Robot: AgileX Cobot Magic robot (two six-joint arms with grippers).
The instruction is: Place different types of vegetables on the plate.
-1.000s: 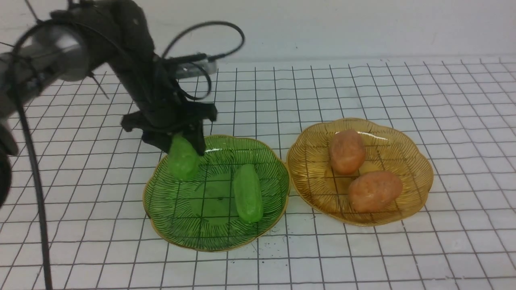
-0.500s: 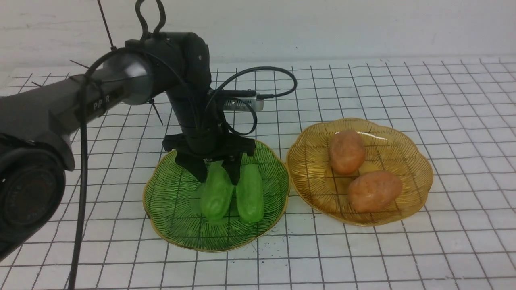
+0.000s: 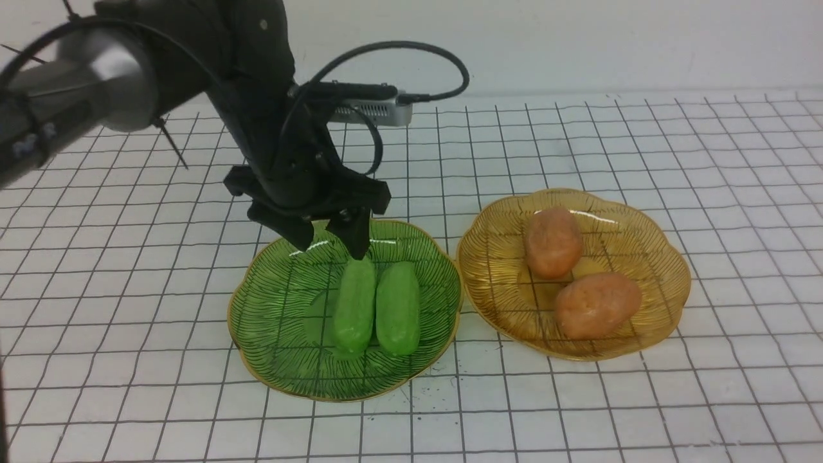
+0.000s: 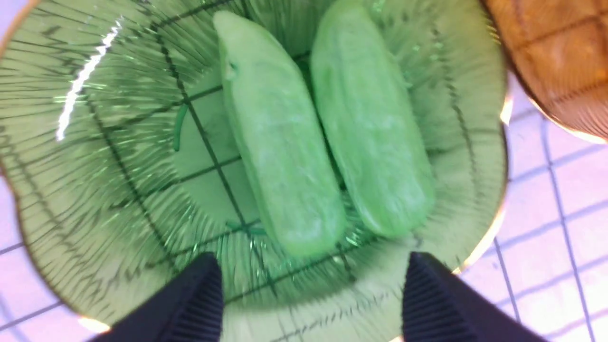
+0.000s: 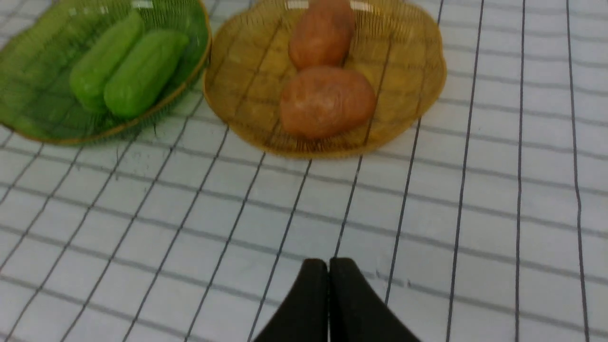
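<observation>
Two light-green cucumbers lie side by side on the green glass plate, the left one touching the right one. My left gripper hangs open just above the plate's far rim, holding nothing; in the left wrist view its fingers frame the near ends of both cucumbers. Two orange-brown potatoes rest on the amber plate. My right gripper is shut over the gridded cloth, well short of the amber plate, and is out of the front view.
The two plates stand almost rim to rim on a white cloth with a black grid. A pale wall closes the far side. The left arm and its cable rise over the cloth behind the green plate.
My left gripper carried a cucumber from the green plate's far left rim to its middle, laid it beside the other one, opened, and rose back toward the far rim.
</observation>
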